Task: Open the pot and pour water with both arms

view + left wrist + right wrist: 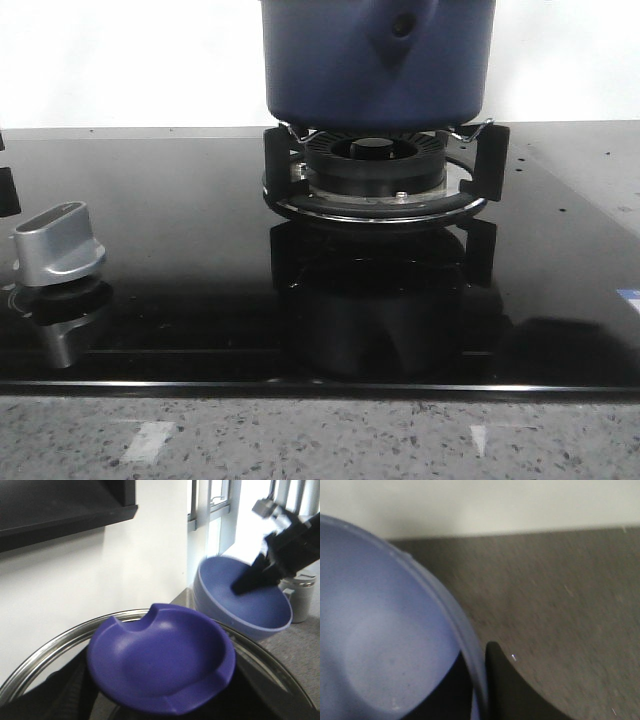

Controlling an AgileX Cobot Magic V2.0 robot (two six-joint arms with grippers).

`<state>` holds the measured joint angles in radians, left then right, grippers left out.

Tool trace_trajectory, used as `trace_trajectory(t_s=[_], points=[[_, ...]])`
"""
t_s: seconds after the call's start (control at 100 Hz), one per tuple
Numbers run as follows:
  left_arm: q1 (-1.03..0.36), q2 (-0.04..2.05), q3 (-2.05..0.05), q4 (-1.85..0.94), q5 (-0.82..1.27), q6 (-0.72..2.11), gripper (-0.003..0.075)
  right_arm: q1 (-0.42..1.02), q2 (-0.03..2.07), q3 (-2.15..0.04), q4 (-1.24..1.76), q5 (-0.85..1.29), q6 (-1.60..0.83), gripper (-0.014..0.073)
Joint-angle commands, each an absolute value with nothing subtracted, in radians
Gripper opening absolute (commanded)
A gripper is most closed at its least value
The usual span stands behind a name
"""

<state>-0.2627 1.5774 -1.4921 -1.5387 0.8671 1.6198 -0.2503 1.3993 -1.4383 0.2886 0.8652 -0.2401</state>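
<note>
- The pot (378, 65) is seated on the burner grate (385, 170) of the black hob (180, 200), its handle stub turned toward the front camera.
- A light-blue bowl (245, 597) is held by its rim between the narrowed fingers of the right gripper (257, 577); it is raised and tipped, beside and above the pot.
- The dark-blue lid knob (160, 657) takes up the lower middle of the left wrist view, directly below that wrist.
- The left fingers are on both sides of the lid knob.

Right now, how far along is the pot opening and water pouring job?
Done: the right gripper holds the light-blue bowl by its rim. In hand: the left wrist camera sits close over the lid's blue knob; whether the lid is off is unclear. Left: pouring; the pot sits on the burner.
</note>
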Motion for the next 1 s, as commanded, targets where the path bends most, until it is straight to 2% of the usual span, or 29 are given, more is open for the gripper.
trace_trajectory(t_s=[0.0,0.19,0.43,0.77,0.84,0.99], points=[[-0.292,1.523,-1.534,-1.662,0.85,1.622,0.0355,-0.351,1.403,-1.456,0.306,0.958,-0.227,-0.0047],[-0.343,1.528,-1.534,-1.675,0.821,1.657,0.0355,-0.455,1.457,-1.349,0.308,0.978,-0.227,-0.0047],[-0.395,1.557,-1.534,-1.68,0.799,1.67,0.0355,-0.457,1.459,-1.248,0.3,0.911,-0.227,-0.0047],[-0.396,1.577,-1.534,-1.679,0.799,1.67,0.0355,-0.457,1.479,-1.194,0.294,0.874,-0.227,-0.0043],[-0.396,1.577,-1.534,-1.679,0.799,1.67,0.0355,-0.457,1.484,-1.187,0.294,0.869,-0.227,0.0001],[-0.396,1.577,-1.534,-1.679,0.799,1.67,0.0355,-0.457,1.484,-1.187,0.294,0.872,-0.227,0.0233]])
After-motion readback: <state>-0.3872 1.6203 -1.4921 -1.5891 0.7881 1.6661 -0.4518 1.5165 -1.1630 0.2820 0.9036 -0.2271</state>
